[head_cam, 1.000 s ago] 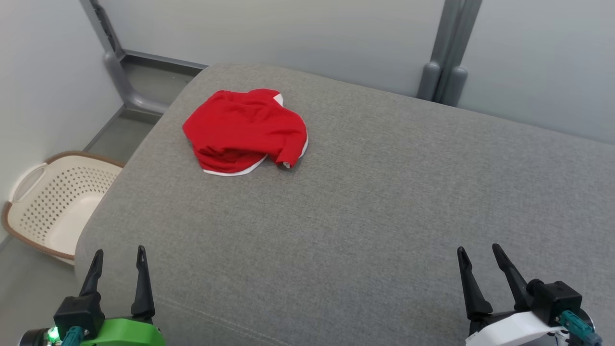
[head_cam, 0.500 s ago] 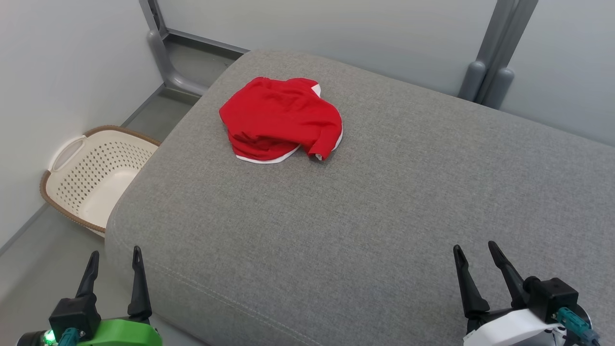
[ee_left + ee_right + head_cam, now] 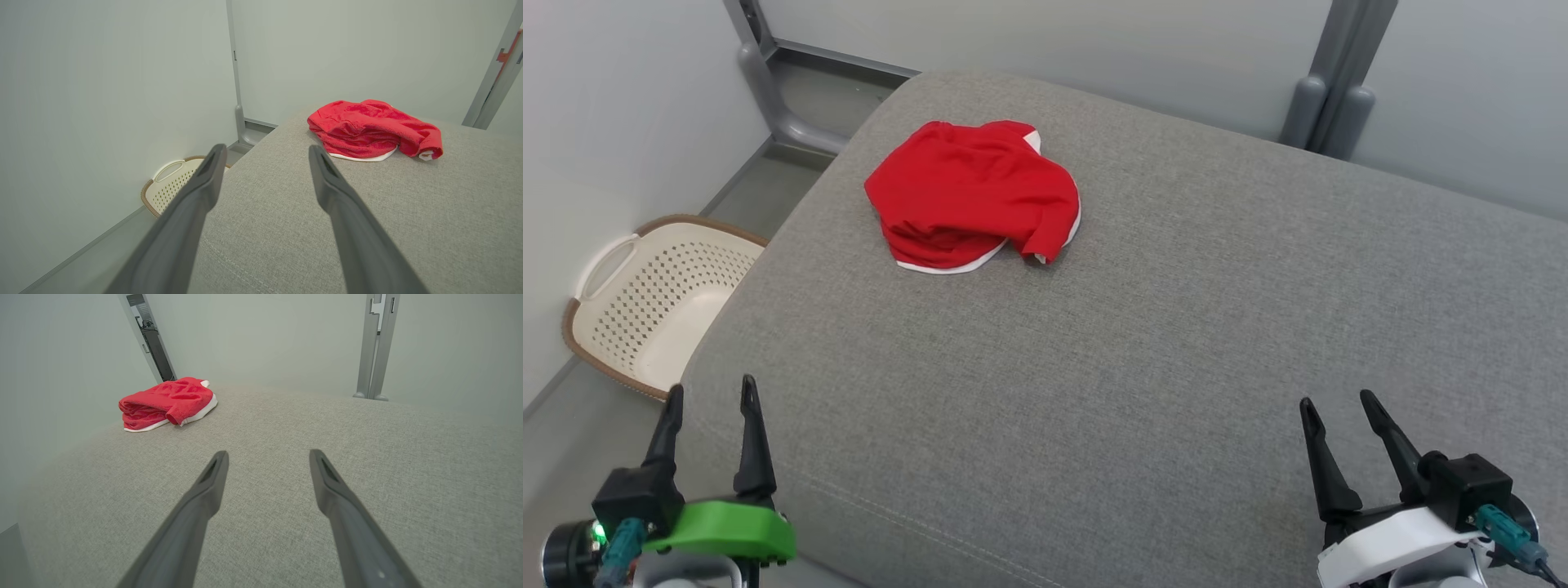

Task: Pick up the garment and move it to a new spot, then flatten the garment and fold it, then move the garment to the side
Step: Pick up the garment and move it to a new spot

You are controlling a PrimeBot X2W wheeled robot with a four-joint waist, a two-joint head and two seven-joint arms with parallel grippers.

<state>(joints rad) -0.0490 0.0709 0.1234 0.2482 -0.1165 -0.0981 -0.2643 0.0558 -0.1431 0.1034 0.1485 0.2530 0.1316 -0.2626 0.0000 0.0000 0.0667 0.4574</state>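
L pincer [image 3: 711, 386] sits at 7 o'clock in head view: green-shelled wrist, two dark fingers spread well apart, nothing btwn them. Its tips show at the near-left corner of the grey cushion [image 3: 1094, 367]. R pincer [image 3: 1336, 398] is at 5 o'clock w/ a white-shelled wrist, fingers likewise apart & empty, over the cushion's near-right part. Both are well apart from the garment [image 3: 972, 192].

Garment is red w/ white trim, crumpled in a loose heap on the cushion at abt 11 o'clock from the cushion's middle, near its far-left corner. A sleeve-like fold pokes out at the heap's 5 o'clock side, w/ a bit of white at its end. A white hem curves along the 6 o'clock edge.

L wrist view: L pincer [image 3: 266, 148] fingers are parted, and the garment [image 3: 367, 128] lies at 1 o'clock beyond the tips, on the cushion [image 3: 408, 212]. A cream perforated basket [image 3: 171, 183] w/ brown rim shows at 8 o'clock, partly behind one finger.

R wrist view: R pincer [image 3: 268, 452] fingers are parted, w/ the garment [image 3: 167, 402] at 11 o'clock, far across the cushion [image 3: 286, 428].

In head view the basket [image 3: 629, 310] stands on the floor at 9 o'clock, just beside the cushion's left side, by a pale wall. Grey posts [image 3: 1327, 106] rise behind the cushion at 1 o'clock.
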